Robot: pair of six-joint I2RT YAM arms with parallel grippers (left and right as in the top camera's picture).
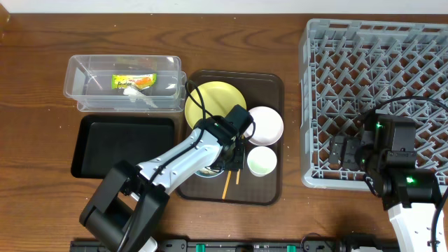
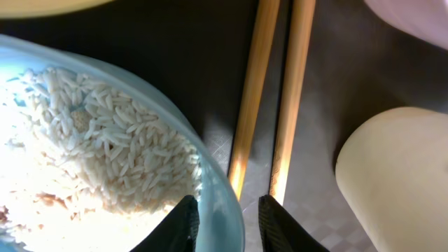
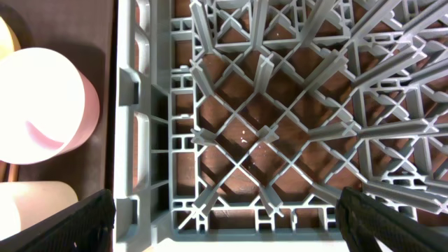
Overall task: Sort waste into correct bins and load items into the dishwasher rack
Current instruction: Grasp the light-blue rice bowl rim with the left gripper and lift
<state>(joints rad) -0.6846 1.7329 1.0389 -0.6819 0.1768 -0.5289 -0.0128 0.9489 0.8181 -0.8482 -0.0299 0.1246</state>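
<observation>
Brown wood makes up the surface (image 1: pixel 35 189), with a dark tray (image 1: pixel 273 84) at its middle. The step in hand looks like taking the blue rice bowl (image 2: pixel 105 140) by its rim so the leftovers can be tipped into a waste bin. To do it well, seat the fingers (image 2: pixel 183 227) deep over the rim, squeeze firmly before lifting, and keep the bowl level so nothing spills on the tray.

The left pincer (image 2: pixel 227 225) stands narrowly parted astride the bowl's right rim, one finger on the rice side and one outside. Whether they press the rim I cannot tell. Just right of it lie two chopsticks (image 2: pixel 253 91), then a cream cup (image 2: pixel 392 175). Farther off sit a pink bowl (image 1: pixel 266 124) and a yellow plate (image 1: pixel 213 98). Left of the tray are a clear bin (image 1: pixel 84 70) and a black bin (image 1: pixel 122 147). The right pincer (image 3: pixel 231 224) gapes wide and empty over the near left corner of the rack (image 1: pixel 306 105).
</observation>
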